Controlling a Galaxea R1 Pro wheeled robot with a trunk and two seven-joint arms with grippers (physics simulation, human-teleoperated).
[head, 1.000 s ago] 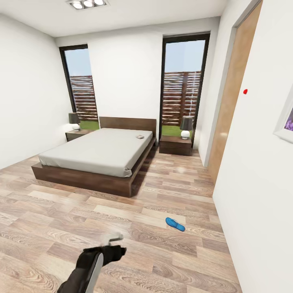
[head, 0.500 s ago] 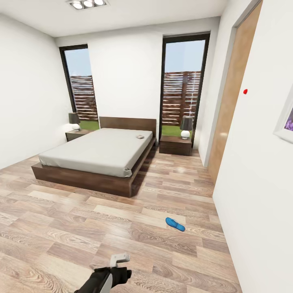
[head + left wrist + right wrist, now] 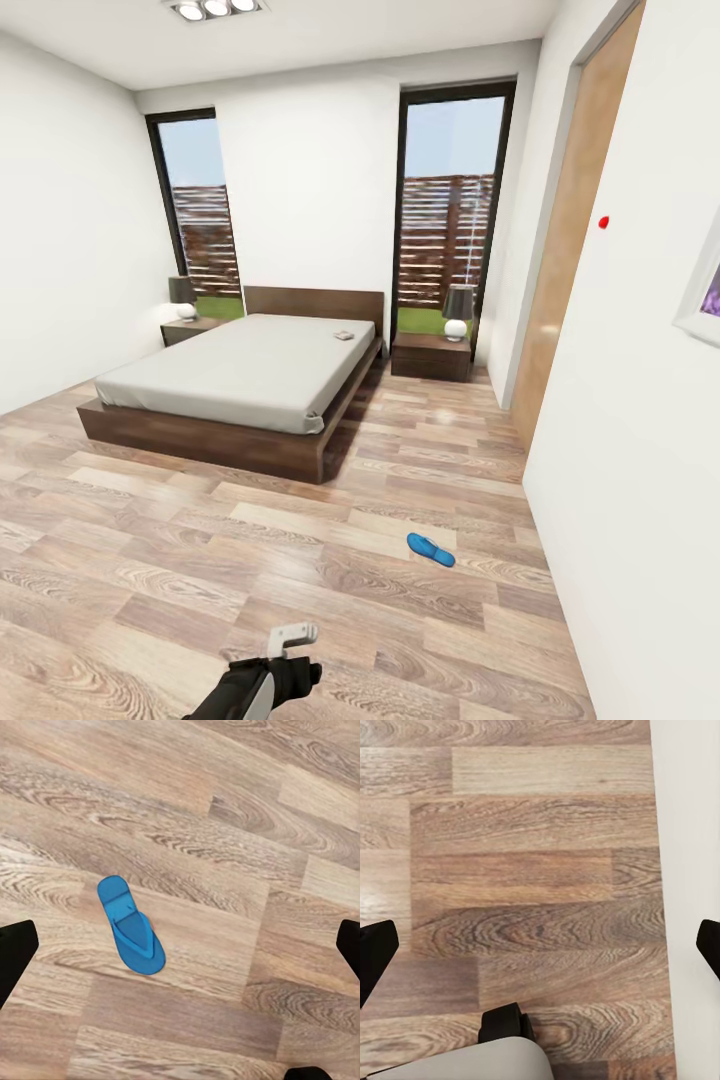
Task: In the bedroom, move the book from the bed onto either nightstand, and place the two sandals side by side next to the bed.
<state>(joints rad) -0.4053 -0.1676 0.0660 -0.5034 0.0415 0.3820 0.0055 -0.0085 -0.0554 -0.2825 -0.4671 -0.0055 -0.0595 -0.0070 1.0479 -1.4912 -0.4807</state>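
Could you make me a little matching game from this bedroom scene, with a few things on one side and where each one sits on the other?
Things:
1. blue sandal
2. book
3. right lamp
4. framed picture

Places:
A. on the mattress, near the headboard
B. hanging on the white wall
C. lying flat on the wood-plank floor
D. standing on a nightstand

Pairs: 1-C, 2-A, 3-D, 4-B

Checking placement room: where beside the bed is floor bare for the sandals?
Bare planks run along the bed's near side and foot. The sandal lies apart, toward the right wall. Tighter between bed and right nightstand.
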